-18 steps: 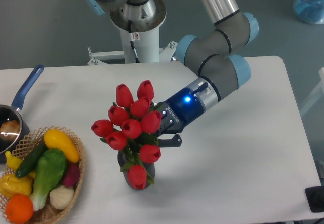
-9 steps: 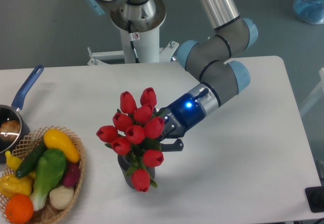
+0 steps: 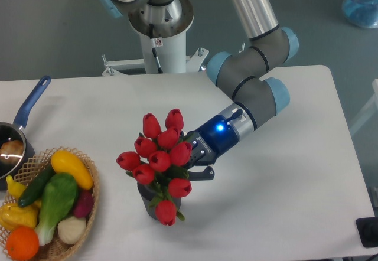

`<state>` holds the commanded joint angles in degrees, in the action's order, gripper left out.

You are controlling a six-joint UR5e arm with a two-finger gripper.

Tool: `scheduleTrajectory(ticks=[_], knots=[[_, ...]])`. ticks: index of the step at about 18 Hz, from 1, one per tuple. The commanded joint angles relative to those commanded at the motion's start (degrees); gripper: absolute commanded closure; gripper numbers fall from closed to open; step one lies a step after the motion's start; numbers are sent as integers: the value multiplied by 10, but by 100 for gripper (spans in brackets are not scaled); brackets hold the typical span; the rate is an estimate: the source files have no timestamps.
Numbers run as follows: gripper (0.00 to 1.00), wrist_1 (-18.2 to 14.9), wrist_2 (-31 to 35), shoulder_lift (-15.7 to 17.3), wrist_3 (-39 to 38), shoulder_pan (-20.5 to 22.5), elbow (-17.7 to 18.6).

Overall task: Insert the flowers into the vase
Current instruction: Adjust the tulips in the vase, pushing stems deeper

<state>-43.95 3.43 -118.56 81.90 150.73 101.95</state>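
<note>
- Flowers (image 3: 158, 157): bunch of red tulip buds stands over the vase (image 3: 149, 205), near the front of the desk (image 3: 283, 202). Buds spread wider than the vase and hide its mouth; only the lower dark ribbed wall shows.
- Stems: appear to enter the vase, but depth of seating cannot be confirmed, as the mouth is covered by leaves and buds.
- Claw (image 3: 196, 162): reaches in from the right, behind the bunch. One dark finger shows beside the leaves; the other is hidden. Whether it is clamped on the stems or apart cannot be told.
- Step in hand, by judgement: final lowering and release of the bunch.
- Recommended handling: lower straight along the vase axis, keep the stems gathered, avoid sideways drag, since the vase is small and the bunch top-heavy.
- Risk: one low bud (image 3: 166, 212) hangs over the front wall; a tilted release could tip the vase.
- Nearby: basket (image 3: 88, 205) of vegetables at left, apart from the vase.
</note>
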Motion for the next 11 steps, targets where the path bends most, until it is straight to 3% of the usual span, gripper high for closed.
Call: scheduleTrajectory(ticks=[11], knots=[[81,0,-1,-4,26,3,22]])
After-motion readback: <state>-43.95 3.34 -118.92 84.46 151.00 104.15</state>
